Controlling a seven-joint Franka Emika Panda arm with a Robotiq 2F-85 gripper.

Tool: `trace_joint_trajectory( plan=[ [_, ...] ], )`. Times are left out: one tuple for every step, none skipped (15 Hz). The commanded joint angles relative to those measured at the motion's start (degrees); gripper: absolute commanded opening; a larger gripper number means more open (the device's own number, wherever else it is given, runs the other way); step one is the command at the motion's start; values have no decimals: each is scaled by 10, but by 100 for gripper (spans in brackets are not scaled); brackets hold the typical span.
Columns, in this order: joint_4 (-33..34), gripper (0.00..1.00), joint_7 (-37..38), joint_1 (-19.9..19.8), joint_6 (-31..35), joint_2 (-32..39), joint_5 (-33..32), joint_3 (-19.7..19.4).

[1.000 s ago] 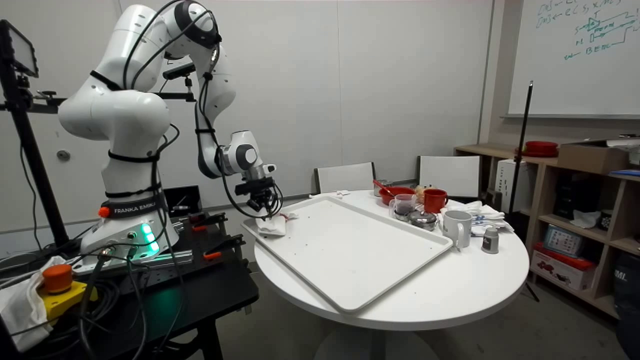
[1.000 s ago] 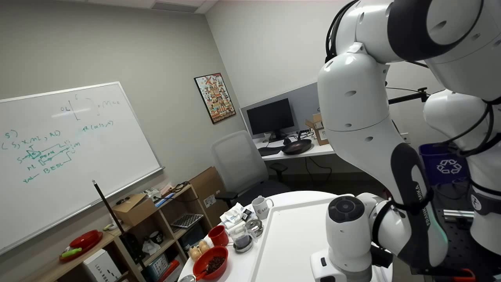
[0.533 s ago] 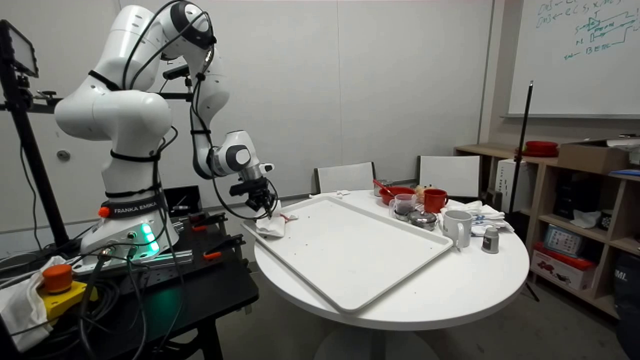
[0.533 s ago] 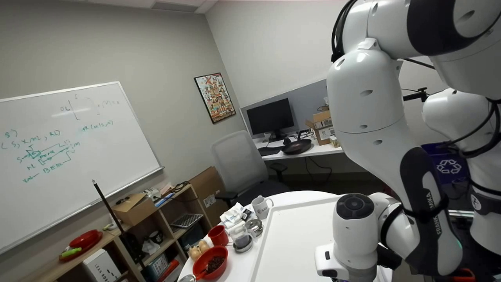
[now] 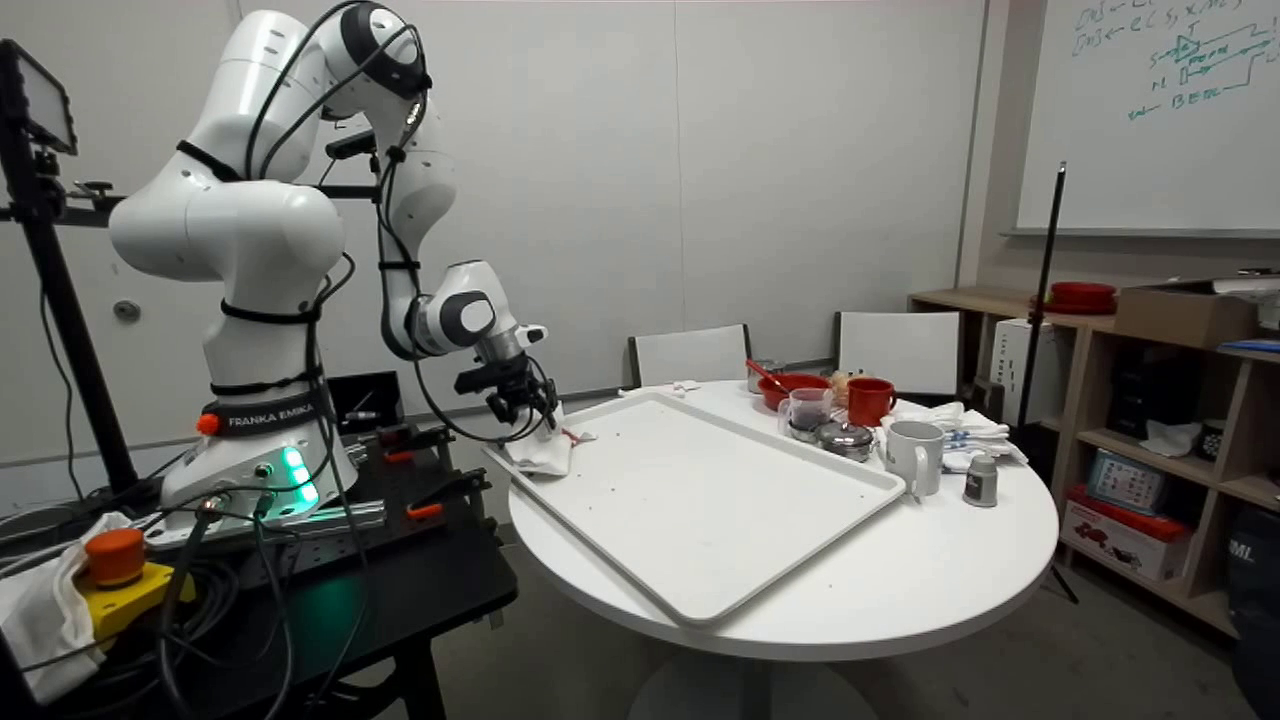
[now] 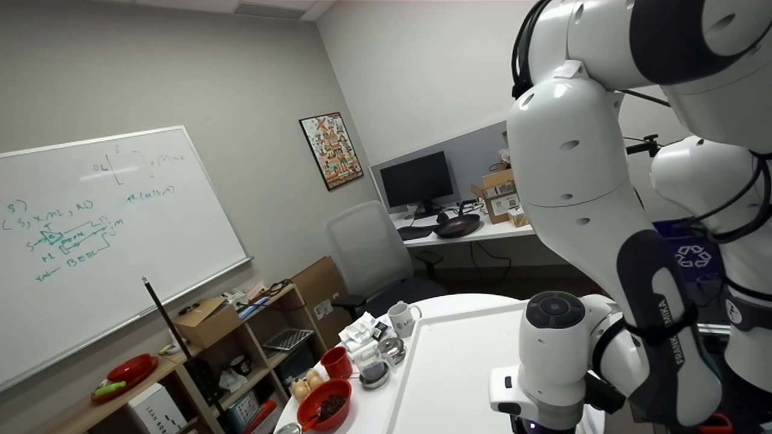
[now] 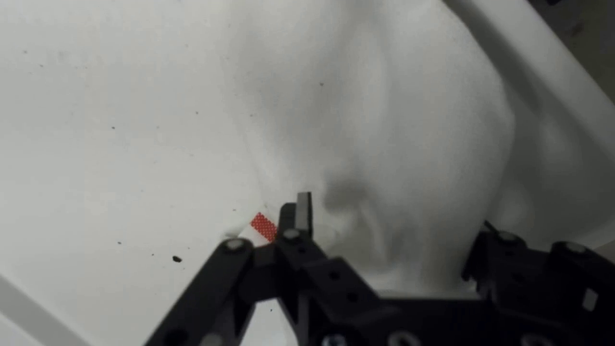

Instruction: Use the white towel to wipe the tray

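Fingers (image 7: pixel 303 216) apart, white towel (image 7: pixel 394 139) between them

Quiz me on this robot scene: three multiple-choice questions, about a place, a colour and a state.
1. The towel by the claw lies on:
A) a chair
B) a shelf
C) the tray

2. The bowl on the table is:
A) red
B) blue
C) green

3. The claw is:
A) shut on a cup
B) open
C) shut, holding nothing

1 C: it lies near one corner in an exterior view.
2 A: red in both exterior views.
3 B: the wrist view shows its fingers apart.
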Motion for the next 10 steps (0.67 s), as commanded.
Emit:
trace_joint_trajectory(
  plan=[
    [-24, 98, -30, 17, 0, -42, 39, -6],
    [-27, 99, -34, 22, 0, -50, 45, -9],
    [-34, 100, -40, 26, 0, -63, 49, -11],
    [-39, 100, -46, 29, 0, -73, 51, -12],
    [-48, 100, -52, 28, 0, -89, 52, -12],
    [-57, 100, -55, 15, 0, -105, 44, -3],
    [-66, 100, -57, -6, 0, -121, 32, 10],
    [-44, 100, -48, -48, 0, -108, 14, 39],
    [-36, 100, -40, -86, -8, -115, -1, 62],
    [-35, 100, -37, -121, -15, -127, -14, 83]
  ],
)
